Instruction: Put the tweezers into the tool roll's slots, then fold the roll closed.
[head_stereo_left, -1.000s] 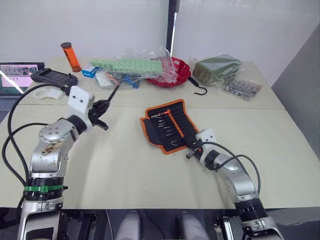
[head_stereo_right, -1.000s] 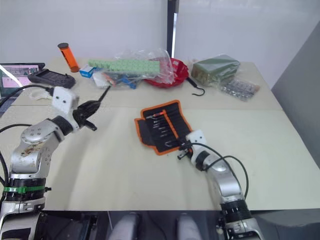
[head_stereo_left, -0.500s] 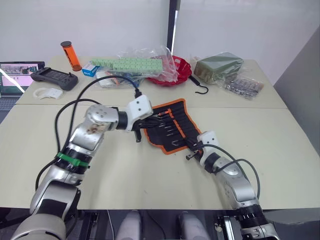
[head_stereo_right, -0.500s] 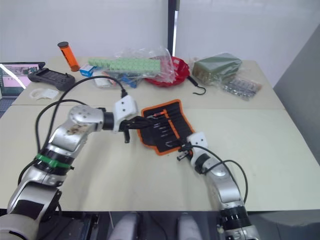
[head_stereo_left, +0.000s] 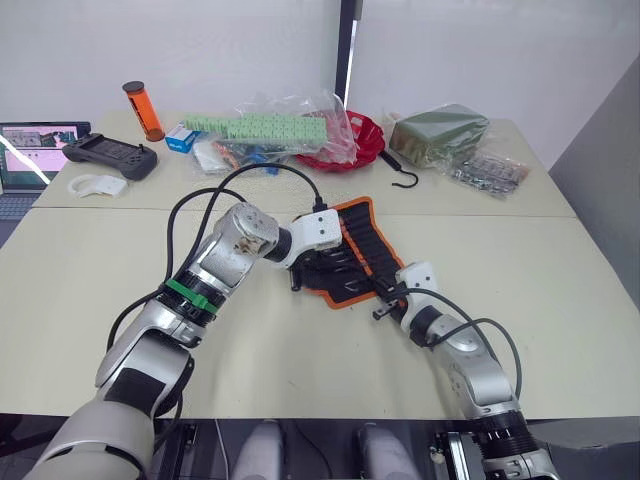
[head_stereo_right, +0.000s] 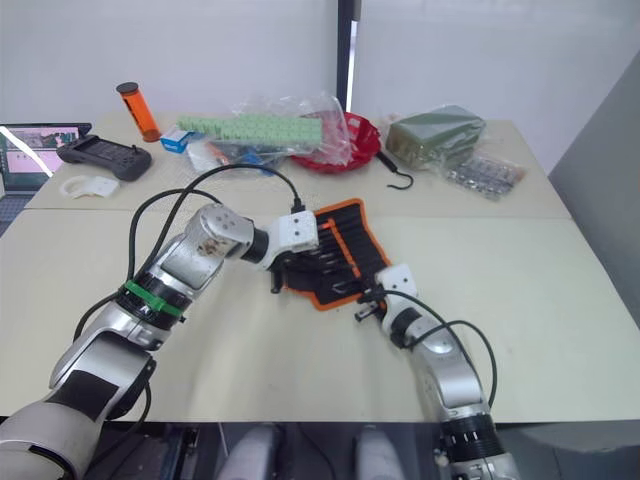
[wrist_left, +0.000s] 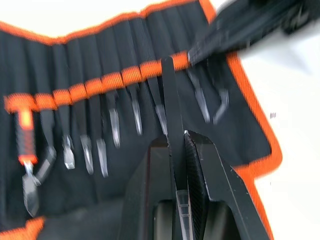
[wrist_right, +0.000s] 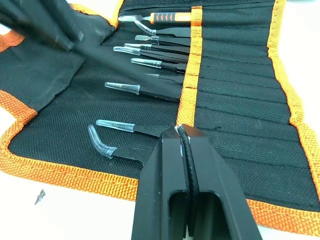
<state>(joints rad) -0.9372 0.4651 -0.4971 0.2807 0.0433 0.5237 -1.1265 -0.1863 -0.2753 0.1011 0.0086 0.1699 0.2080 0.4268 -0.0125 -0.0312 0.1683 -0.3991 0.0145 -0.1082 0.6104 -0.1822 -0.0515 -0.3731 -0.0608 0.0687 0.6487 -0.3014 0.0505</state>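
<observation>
The tool roll (head_stereo_left: 365, 232) lies open on the table, black with orange trim. Several black tweezers (wrist_right: 145, 89) sit in its slots (wrist_right: 227, 105), their clear-capped tips sticking out past the orange stripe. My left gripper (wrist_left: 176, 142) hovers over the roll's near-left part, shut on one more pair of tweezers (wrist_left: 169, 95) whose blunt black end reaches the orange stripe (wrist_left: 131, 76). In the head view this left gripper (head_stereo_left: 302, 270) is seen above the roll's left edge. My right gripper (wrist_right: 179, 132) is shut, its tips resting on the roll at the orange stripe near the roll's front corner (head_stereo_left: 385, 298).
At the back of the table are a red bowl (head_stereo_left: 358, 140), a black hook (head_stereo_left: 401, 180), a green packet (head_stereo_left: 436, 132), plastic bags (head_stereo_left: 270, 135), an orange tube (head_stereo_left: 142, 112), a controller (head_stereo_left: 110, 157) and a laptop (head_stereo_left: 28, 150). The table's seam runs behind the roll.
My left arm swung from the table's left side across to the roll, carrying the tweezers, and now holds them over the slots. The right gripper stayed at the roll's front corner.
</observation>
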